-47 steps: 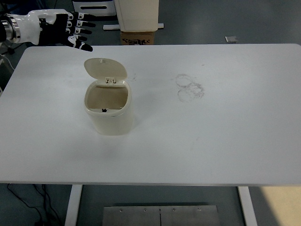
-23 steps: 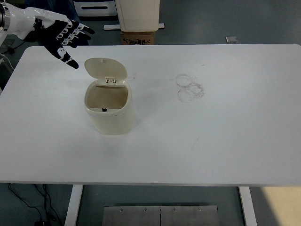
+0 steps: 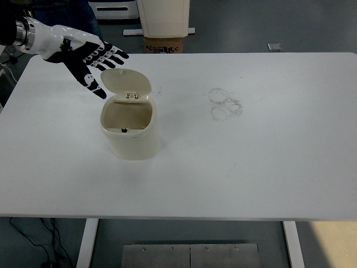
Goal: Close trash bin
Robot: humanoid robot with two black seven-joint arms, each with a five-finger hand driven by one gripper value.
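Observation:
A small cream trash bin (image 3: pixel 129 133) stands on the white table (image 3: pixel 251 156), left of centre. Its lid (image 3: pixel 126 82) is swung up and back on the hinge, so the empty inside shows. My left hand (image 3: pixel 92 58) reaches in from the upper left, palm turned down, its fingers (image 3: pixel 111 56) spread and holding nothing. The fingertips hover just behind and left of the raised lid, very close to its back; contact cannot be made out. The right arm is out of view.
Faint ring marks (image 3: pixel 225 104) stain the table right of the bin. Beyond the far edge stand a white cabinet (image 3: pixel 163 17) and a cardboard box (image 3: pixel 163 44) on the floor.
My left hand has moved right and down from the table's far left corner to the back of the bin's lid, palm down. The bin and lid stand as before.

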